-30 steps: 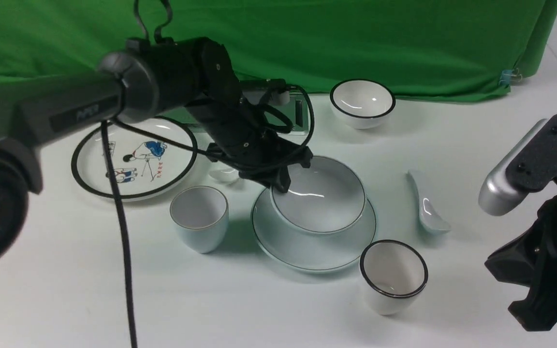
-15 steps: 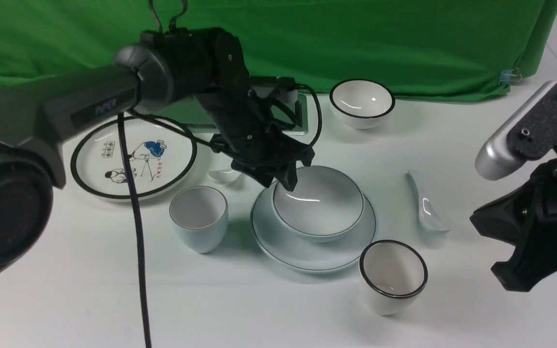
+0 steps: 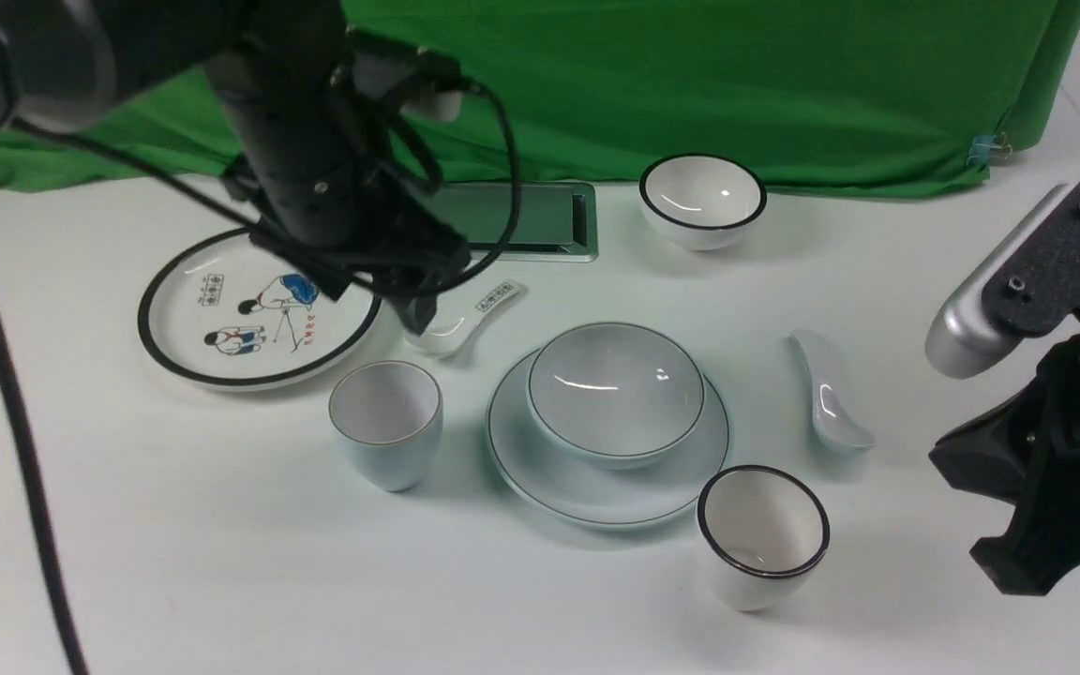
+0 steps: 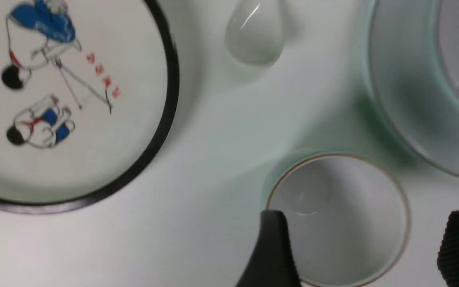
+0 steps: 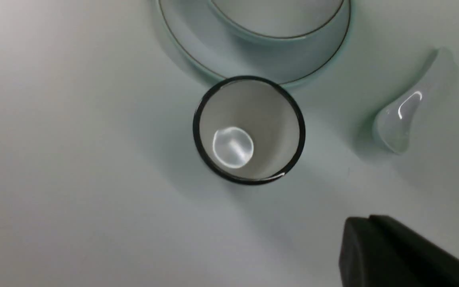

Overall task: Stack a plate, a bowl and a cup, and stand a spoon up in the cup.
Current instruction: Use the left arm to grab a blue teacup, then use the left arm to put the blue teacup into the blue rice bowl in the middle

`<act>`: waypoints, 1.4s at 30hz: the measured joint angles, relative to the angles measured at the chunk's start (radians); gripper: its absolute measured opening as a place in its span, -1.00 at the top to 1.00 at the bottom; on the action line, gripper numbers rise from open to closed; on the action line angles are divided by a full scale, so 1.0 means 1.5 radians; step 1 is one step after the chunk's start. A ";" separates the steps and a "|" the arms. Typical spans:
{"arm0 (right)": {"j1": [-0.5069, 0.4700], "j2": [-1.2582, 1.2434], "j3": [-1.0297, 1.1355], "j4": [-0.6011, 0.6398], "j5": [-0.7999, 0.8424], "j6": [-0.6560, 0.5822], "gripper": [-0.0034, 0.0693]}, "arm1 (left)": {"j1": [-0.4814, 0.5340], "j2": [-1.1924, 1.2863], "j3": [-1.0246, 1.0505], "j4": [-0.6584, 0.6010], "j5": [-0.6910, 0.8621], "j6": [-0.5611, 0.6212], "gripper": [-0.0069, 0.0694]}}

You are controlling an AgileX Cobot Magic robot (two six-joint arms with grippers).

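Cup (image 3: 390,431), pale blue and empty, is seen upright in the front view, toward the bench's (image 3: 249,562) left side and apart from the plate (image 3: 596,502). The bowl (image 3: 615,389) is already seated on the plate, set toward its far rim; the plain spoon (image 3: 831,403) is left lying toward the bench's right side. Cup and spoon remain to be placed.

In the left wrist view, the left gripper's (image 4: 367,227) fingers are spread wide with nothing gripped, and the cup's mouth is seen between them. The cup is judged light, stiff, smooth and easily chipped; it is best taken gently by opposite walls below the rim.

In the right wrist view, the right gripper (image 5: 369,219) is closed, with nothing held. The spoon's glazed handle is likely slippery and brittle, so it is best pinched softly near the handle's end, keeping the bowl-shaped tip free.
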 joint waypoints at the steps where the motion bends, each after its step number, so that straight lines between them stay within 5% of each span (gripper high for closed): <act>1: 0.000 0.000 0.000 0.000 0.006 0.000 0.83 | 0.009 0.000 0.033 0.005 -0.017 -0.012 -0.40; 11: 0.000 0.000 0.000 -0.001 0.021 0.001 0.81 | 0.044 0.003 0.143 0.005 -0.122 -0.042 0.06; 14: 0.000 0.000 0.000 -0.001 0.021 0.001 0.79 | 0.045 0.009 0.171 -0.008 -0.165 -0.043 0.51; 18: 0.000 0.000 0.000 -0.001 0.021 0.001 0.78 | 0.045 0.026 0.187 -0.018 -0.192 -0.039 0.82; 28: 0.000 0.000 0.000 -0.004 0.021 0.000 0.77 | 0.027 0.001 0.126 -0.054 -0.168 -0.017 0.83; 36: 0.000 0.035 -0.031 -0.022 0.036 0.002 0.77 | -0.091 0.086 -0.119 -0.110 -0.099 0.033 0.83; 42: 0.000 0.058 -0.069 -0.063 0.061 0.025 0.77 | -0.100 0.226 -0.261 -0.100 0.009 0.031 0.83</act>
